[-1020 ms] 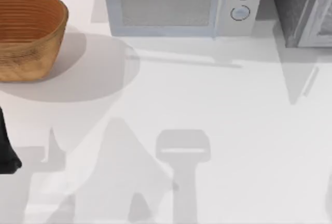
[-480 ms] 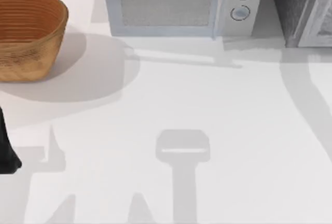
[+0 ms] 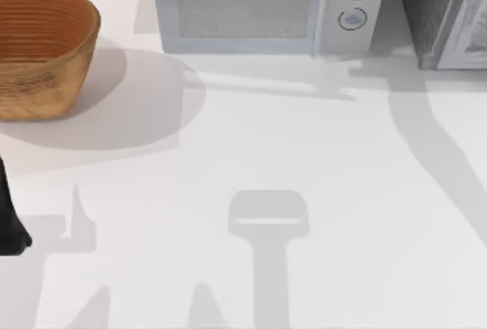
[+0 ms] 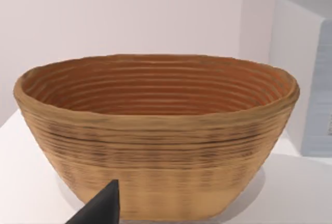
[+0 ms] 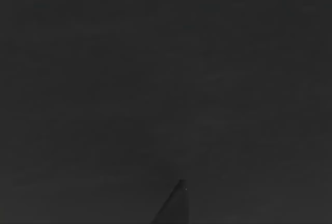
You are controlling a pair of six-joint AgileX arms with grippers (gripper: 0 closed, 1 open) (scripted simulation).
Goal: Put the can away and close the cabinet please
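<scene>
1. At table's (image 3: 319,192) far right edge stands the cabinet (image 3: 445,13), beside microwave (image 3: 262,9).
2. Left arm (image 3: 9,218) parked at left edge, facing basket (image 4: 155,136); grip state: can't tell.
3. Right wrist view dark; can't tell can's place vs my pincer.

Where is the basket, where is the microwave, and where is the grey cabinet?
basket (image 3: 46,47), top view, on its woven side wall.
microwave (image 3: 243,5), top view, on its door window.
cabinet (image 3: 434,9), top view, on its grey side.
</scene>
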